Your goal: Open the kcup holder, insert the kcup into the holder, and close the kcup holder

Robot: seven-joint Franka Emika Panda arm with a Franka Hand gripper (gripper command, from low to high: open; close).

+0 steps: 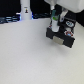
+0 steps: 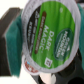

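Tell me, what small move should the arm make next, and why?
Probably lower a little toward the kcup holder. The gripper hangs just above it, and the wrist view shows the kcup filling the frame, apparently gripped. Whether the holder is open is unclear.

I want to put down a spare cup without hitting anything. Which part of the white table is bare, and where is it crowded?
Bare: the broad white table, from the near edge up to the white bottle-shaped object. Crowded: the exterior view's upper right, where the pincer holds the green-topped round pod over the black boxy holder.
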